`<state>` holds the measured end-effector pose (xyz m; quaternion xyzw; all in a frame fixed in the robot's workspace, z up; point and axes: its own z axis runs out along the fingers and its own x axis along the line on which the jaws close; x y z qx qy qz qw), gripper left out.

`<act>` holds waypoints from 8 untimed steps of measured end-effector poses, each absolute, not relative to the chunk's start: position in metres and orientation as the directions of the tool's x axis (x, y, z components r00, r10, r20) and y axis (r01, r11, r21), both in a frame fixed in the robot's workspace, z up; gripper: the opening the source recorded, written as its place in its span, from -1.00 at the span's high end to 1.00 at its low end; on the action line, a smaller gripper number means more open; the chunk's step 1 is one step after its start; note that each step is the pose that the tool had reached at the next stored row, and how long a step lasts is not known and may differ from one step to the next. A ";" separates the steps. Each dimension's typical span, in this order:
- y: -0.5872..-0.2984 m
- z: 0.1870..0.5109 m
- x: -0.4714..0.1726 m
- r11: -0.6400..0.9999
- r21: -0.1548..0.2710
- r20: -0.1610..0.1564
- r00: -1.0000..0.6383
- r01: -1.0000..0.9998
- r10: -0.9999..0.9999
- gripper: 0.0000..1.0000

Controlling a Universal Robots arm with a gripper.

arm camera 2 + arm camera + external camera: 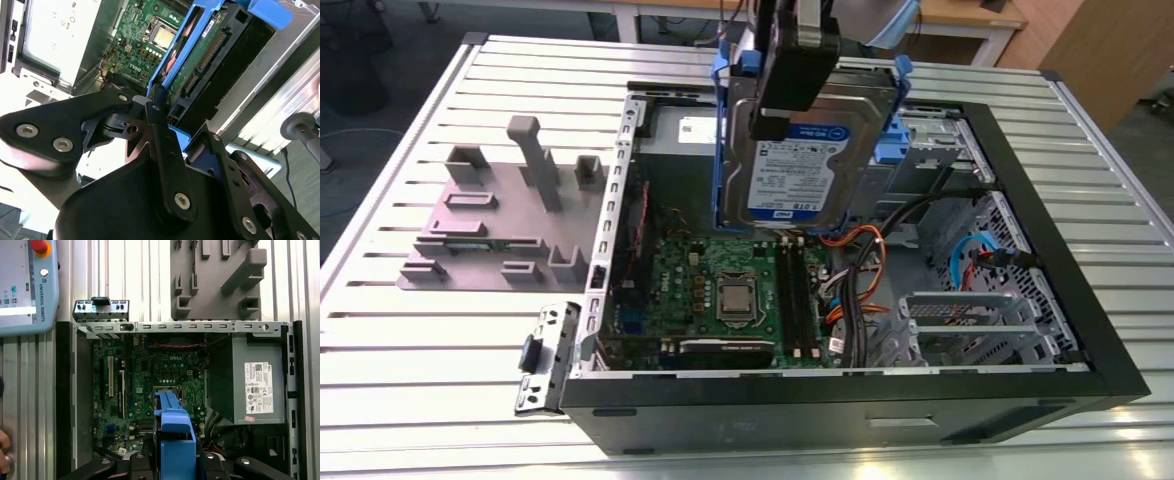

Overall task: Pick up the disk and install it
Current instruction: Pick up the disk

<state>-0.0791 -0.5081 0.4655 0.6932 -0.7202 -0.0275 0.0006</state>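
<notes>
On the exterior view's left, one grey fixture block (pixel 494 215) with several upright pegs and slots lies on the slatted metal surface (pixel 400 400). It carries a thin memory stick, and it looks like a stand made to hold parts on edge. Just beside it, at the near corner of the case, a single small metal bracket (pixel 547 355) is attached to the edge of the chassis.

Next comes the one computer case (pixel 854 410), lying on its side with the panel off so that its inside faces up and can be reached from above. Its single motherboard (pixel 734 290) sits in the floor of the case, with one processor socket (pixel 736 297) in the middle. One grey power supply (pixel 245 380) fills the far corner.

Above the board hangs the disk (pixel 807 165) in its blue caddy, clear of everything in the case. It is upright with its label toward the exterior camera, a pose that probably suits edge-first entry into a bay. The claw (pixel 781 100) is clamped on it from above. In the second wrist view its fingers (pixel 155 107) press on the caddy's edge.

Toward the exterior view's right run a bundle of orange cables (pixel 861 245) and a blue cable (pixel 974 250). Beyond them stands one metal drive cage (pixel 974 325).
</notes>
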 end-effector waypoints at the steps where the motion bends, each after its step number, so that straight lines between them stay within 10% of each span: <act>1: -0.508 0.465 -0.079 0.037 0.040 -0.037 -0.039 -0.998 -0.999 0.27; 8: -0.509 0.465 -0.077 0.037 0.040 -0.037 -0.039 -0.998 -0.999 0.27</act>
